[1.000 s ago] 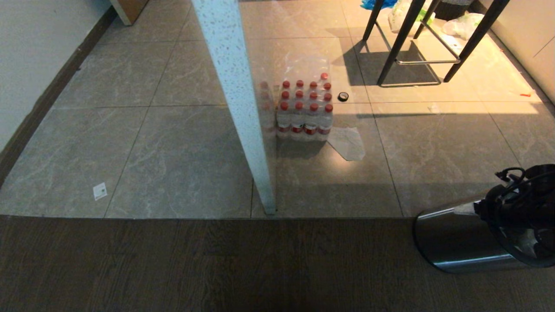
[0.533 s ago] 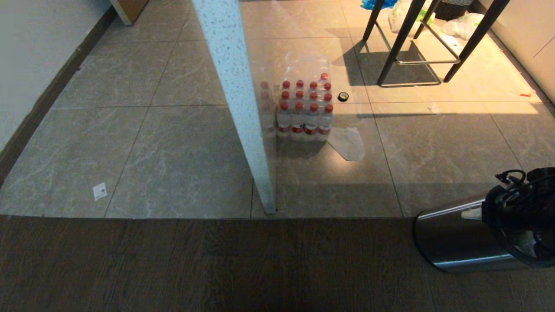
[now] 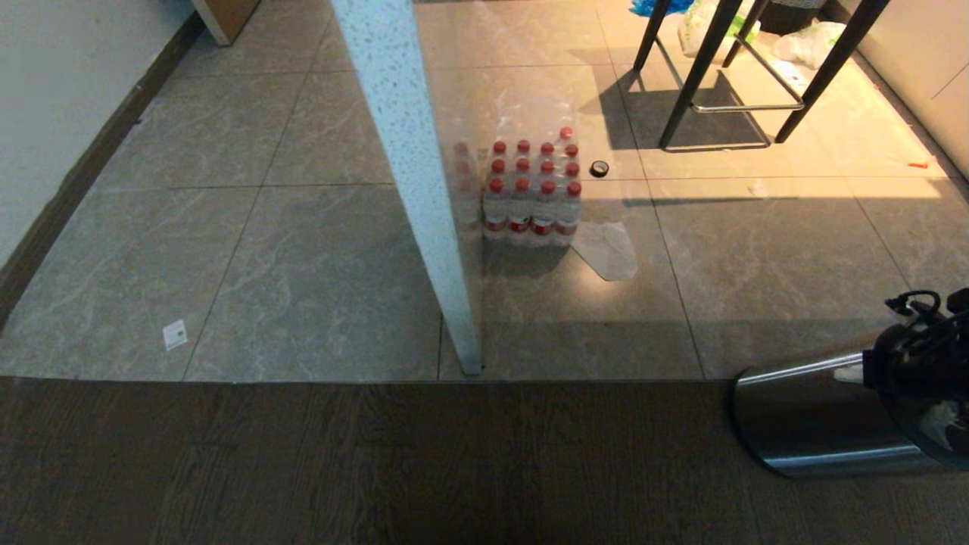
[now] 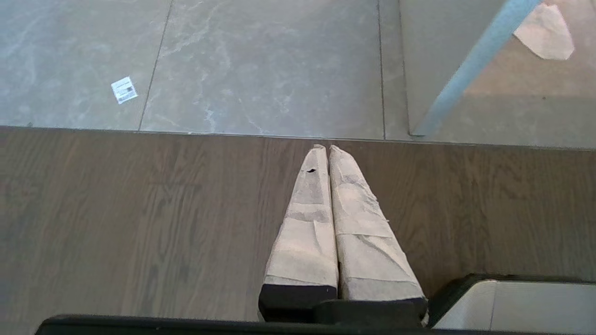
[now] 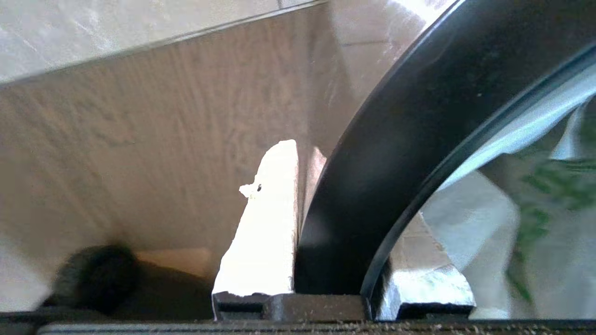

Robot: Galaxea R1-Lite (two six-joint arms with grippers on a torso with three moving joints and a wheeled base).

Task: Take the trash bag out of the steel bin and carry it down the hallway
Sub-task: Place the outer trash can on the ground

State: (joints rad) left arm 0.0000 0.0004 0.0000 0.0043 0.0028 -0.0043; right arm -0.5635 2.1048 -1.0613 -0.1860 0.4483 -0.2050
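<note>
Since the earlier frames the right gripper [image 3: 920, 367] shifts right toward the frame edge and the steel bin [image 3: 810, 420] nudges slightly right with it; rest of the scene is unchanged, camera steady. Bin stands at near right on the dark wood-look floor [image 3: 341, 462], just past the edge of the beige tiles [image 3: 303, 280].

Right wrist view gives what the head view can't: 2 taped fingers straddle the bin's black rim ring [image 5: 396, 153], 1 finger [image 5: 267, 232] outside the rim, the other [image 5: 419, 274] inside, jaws pinched onto the rim. Whether bag film is caught in the pinch can't be told. The trash bag [image 5: 526, 218] sits inside the bin, white with green print, just beside the inner finger. In the head view only a white sliver of bag [image 3: 849, 372] shows at the rim.

Left wrist view shows the left gripper [image 4: 328, 151] with jaws closed, taped fingers pressed together, empty, hanging over the wood-look floor near the tile edge; left arm is out of the head view.

Head view: a white speckled post [image 3: 412, 174] at centre, a shrink-wrapped pack of red-capped bottles [image 3: 534, 197] just right of it, stool legs [image 3: 727, 68] at far right.
</note>
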